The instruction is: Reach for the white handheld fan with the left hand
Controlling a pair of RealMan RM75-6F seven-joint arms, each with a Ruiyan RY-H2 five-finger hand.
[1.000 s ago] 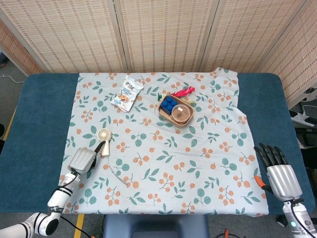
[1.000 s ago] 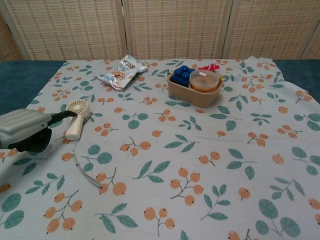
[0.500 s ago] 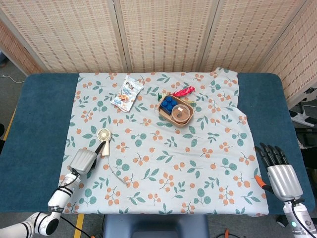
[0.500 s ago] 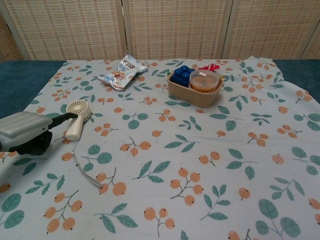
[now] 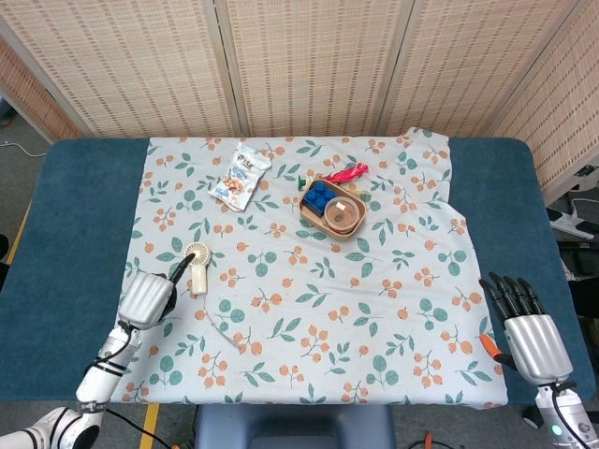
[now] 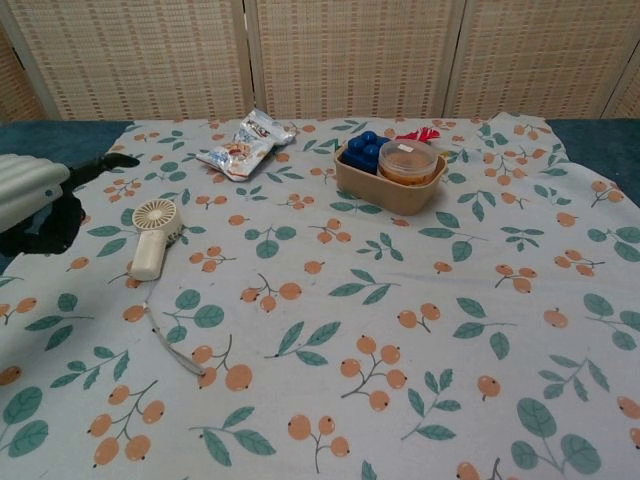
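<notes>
Left robot hand (image 5: 148, 297) open beside the white handheld fan (image 5: 197, 259).
Head view: fan lies flat on the table's (image 5: 75, 234) floral cloth (image 5: 309, 281); right robot hand (image 5: 529, 327) spread, empty.
Chest view: left robot hand (image 6: 40, 195) hovers left of the fan (image 6: 155, 235), apart.

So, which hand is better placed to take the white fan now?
The left hand: it is raised just beside the white fan, fingers open. The right hand sits at the table's far right edge.
</notes>
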